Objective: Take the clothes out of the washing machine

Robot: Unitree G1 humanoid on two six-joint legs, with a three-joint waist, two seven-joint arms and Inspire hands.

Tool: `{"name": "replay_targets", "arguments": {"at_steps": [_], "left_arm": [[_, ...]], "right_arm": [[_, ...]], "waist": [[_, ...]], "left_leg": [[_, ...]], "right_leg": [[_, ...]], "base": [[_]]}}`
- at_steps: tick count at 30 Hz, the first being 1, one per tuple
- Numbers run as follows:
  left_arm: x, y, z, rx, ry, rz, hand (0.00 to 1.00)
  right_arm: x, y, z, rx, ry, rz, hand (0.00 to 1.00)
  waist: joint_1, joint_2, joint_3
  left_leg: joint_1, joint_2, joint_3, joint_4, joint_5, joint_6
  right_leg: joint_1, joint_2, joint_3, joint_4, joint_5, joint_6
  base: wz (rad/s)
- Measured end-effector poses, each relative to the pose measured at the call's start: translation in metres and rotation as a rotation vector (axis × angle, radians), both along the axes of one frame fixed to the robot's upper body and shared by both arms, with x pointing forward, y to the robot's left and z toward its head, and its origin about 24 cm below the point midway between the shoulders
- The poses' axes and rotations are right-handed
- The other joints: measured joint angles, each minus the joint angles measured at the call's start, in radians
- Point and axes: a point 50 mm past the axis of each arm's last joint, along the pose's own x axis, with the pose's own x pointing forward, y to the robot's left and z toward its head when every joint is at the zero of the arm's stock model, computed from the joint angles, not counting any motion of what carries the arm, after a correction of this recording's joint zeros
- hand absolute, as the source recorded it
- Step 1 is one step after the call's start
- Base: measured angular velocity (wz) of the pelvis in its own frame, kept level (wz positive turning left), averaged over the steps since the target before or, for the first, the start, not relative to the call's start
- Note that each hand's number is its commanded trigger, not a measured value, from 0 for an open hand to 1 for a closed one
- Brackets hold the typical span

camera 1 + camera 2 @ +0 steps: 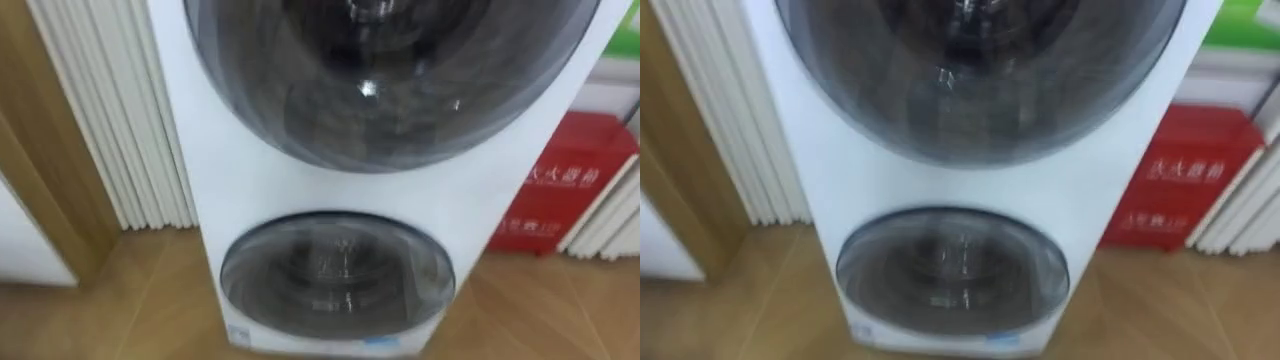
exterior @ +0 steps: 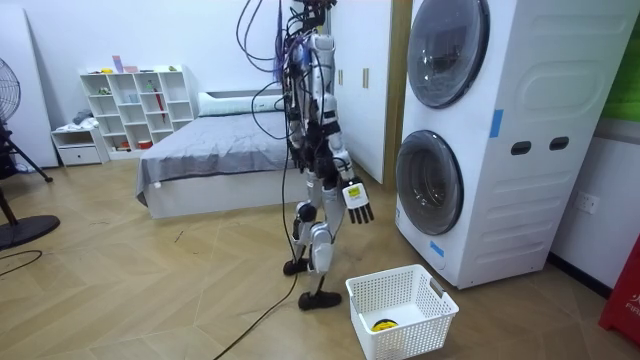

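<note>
A white stacked washing machine (image 1: 250, 180) stands right in front of me, with two round dark glass doors. The upper door (image 1: 390, 70) and the lower door (image 1: 337, 272) are both closed, and I cannot make out clothes behind the glass. In the room view I stand upright about a step from the washing machine (image 2: 500, 130), facing it. My right hand (image 2: 357, 203) hangs at hip height in front of the lower door (image 2: 430, 182), open and holding nothing. A white laundry basket (image 2: 402, 310) sits on the floor by my feet, with a small yellow thing (image 2: 381, 324) in it.
A red box (image 1: 560, 190) stands on the floor right of the machine. White ribbed panels (image 1: 120, 110) and a wooden frame (image 1: 40, 170) are at its left. Behind me are a bed (image 2: 220, 150), a white shelf (image 2: 135, 105) and a fan (image 2: 10, 150).
</note>
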Motion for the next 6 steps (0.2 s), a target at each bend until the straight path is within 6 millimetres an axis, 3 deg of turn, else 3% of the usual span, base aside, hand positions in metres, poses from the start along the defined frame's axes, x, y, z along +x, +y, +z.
{"name": "replay_targets", "arguments": {"at_steps": [4,6], "left_arm": [[-0.001,-0.021,-0.007,-0.054,0.02,0.026,0.0],[0.013,-0.026,-0.01,-0.074,0.002,0.02,0.0]], "right_arm": [[-0.004,0.003,-0.001,0.016,0.006,-0.033,0.0],[-0.003,0.005,-0.002,0.022,0.011,-0.04,0.0]], "waist": [[-0.005,0.001,0.0005],[-0.005,-0.004,0.0008]], "left_leg": [[-0.01,0.0,0.0,0.0,0.0,0.0],[-0.021,0.003,0.0,0.001,-0.001,0.0]], "right_leg": [[0.001,0.001,-0.029,-0.001,-0.004,0.006],[0.0,0.004,-0.033,-0.001,-0.01,0.007]], "base": [[0.02],[0.1]]}}
